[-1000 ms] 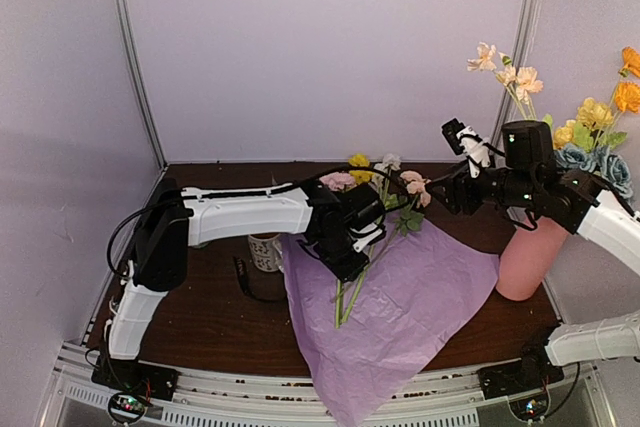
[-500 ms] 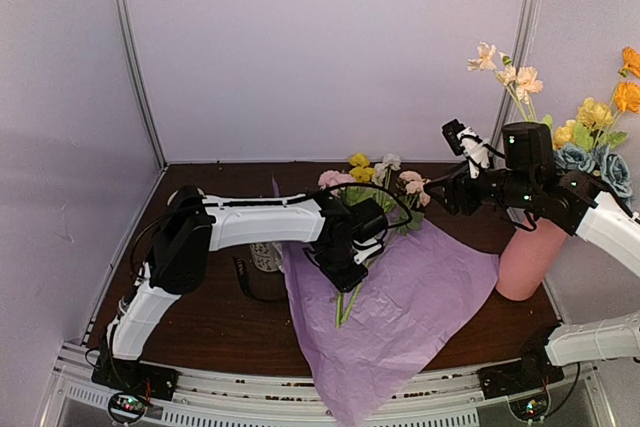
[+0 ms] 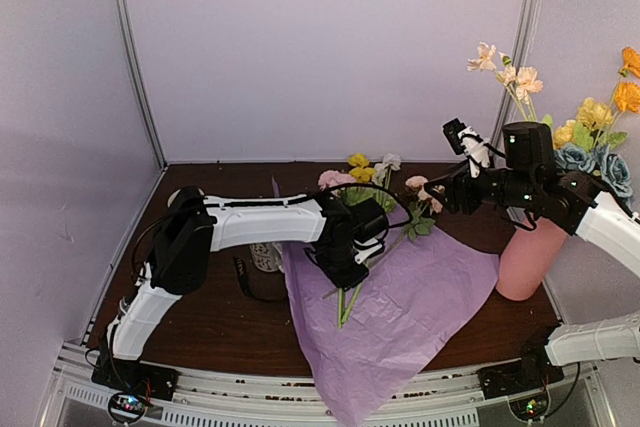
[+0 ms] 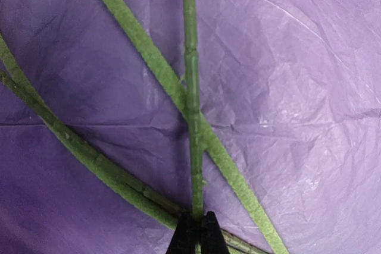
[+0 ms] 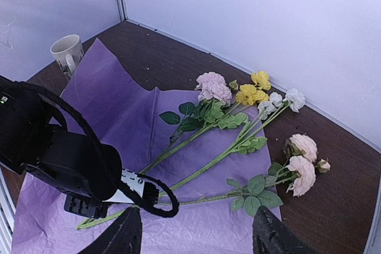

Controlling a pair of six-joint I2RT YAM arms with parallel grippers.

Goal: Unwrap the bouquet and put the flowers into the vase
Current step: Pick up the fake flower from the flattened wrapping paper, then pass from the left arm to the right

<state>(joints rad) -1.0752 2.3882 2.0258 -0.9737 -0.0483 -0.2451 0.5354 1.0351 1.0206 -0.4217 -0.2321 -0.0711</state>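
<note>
One thin stem [image 4: 191, 87]: pinching it in left claw [image 4: 196, 237], risking slipping, dragging crossing stems [image 4: 89, 157] at 7 o'clock; with right claw [image 5: 196, 233] released.

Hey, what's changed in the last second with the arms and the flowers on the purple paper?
The left arm leaned farther right, and the left end effector lowered slightly and closed on one green stem over the paper. The peach blooms shifted slightly right. The right end effector stayed open in place; the vase did not move.
</note>
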